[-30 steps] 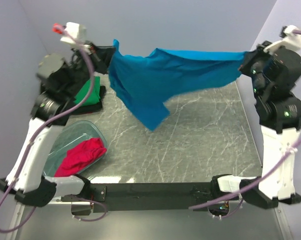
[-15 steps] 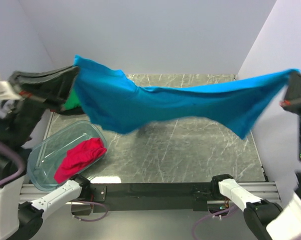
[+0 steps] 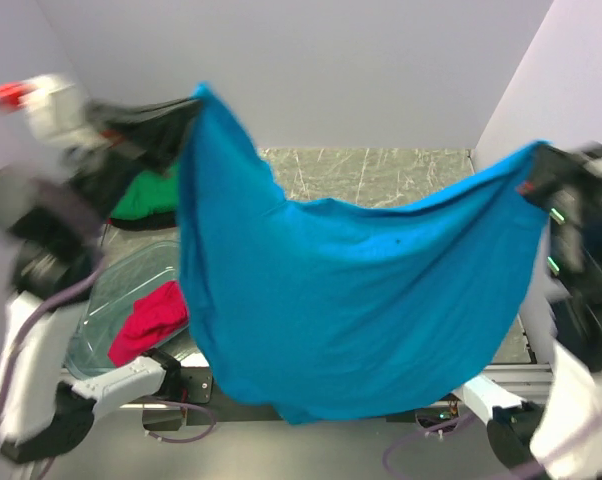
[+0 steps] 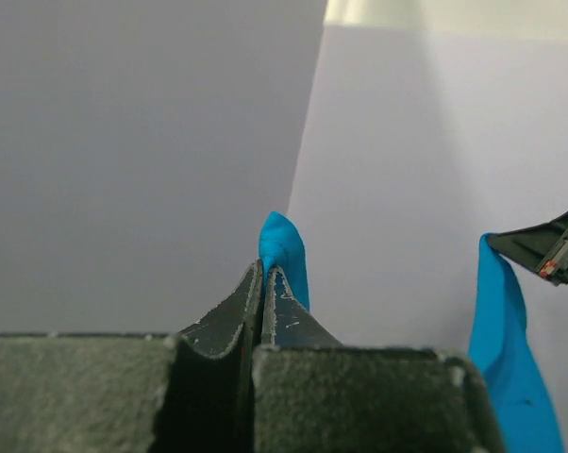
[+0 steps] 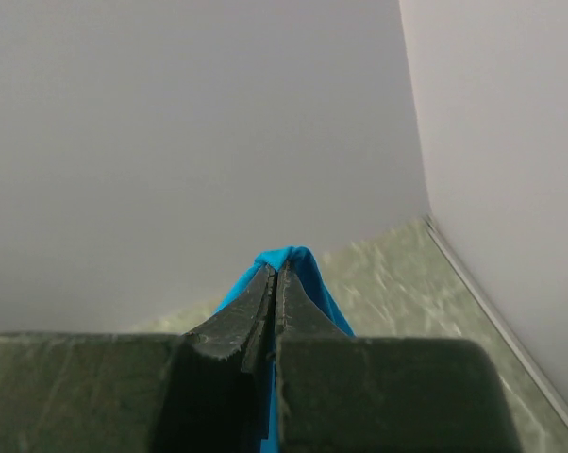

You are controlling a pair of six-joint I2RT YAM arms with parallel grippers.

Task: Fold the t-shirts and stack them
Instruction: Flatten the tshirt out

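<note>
The bright blue t-shirt (image 3: 351, 300) hangs spread wide in the air between both arms, its lower edge down over the near rail. My left gripper (image 3: 193, 100) is shut on its upper left corner (image 4: 282, 247), high at the left. My right gripper (image 3: 534, 165) is shut on its right corner (image 5: 289, 260). The magenta-red t-shirt (image 3: 151, 320) lies crumpled in the clear plastic bin (image 3: 106, 300). The green t-shirt (image 3: 146, 200) lies at the back left. The black t-shirt cannot be told apart from the dark arm there.
The marble tabletop (image 3: 381, 170) shows behind the hanging blue cloth. Lilac walls close the back and both sides. The black rail (image 3: 196, 385) with the arm bases runs along the near edge. The right gripper also shows in the left wrist view (image 4: 553, 250).
The left arm has swung up and the right arm outward and toward the near side with the blue shirt. The shirt has billowed open from a stretched band into a wide hanging sheet covering most of the table.
</note>
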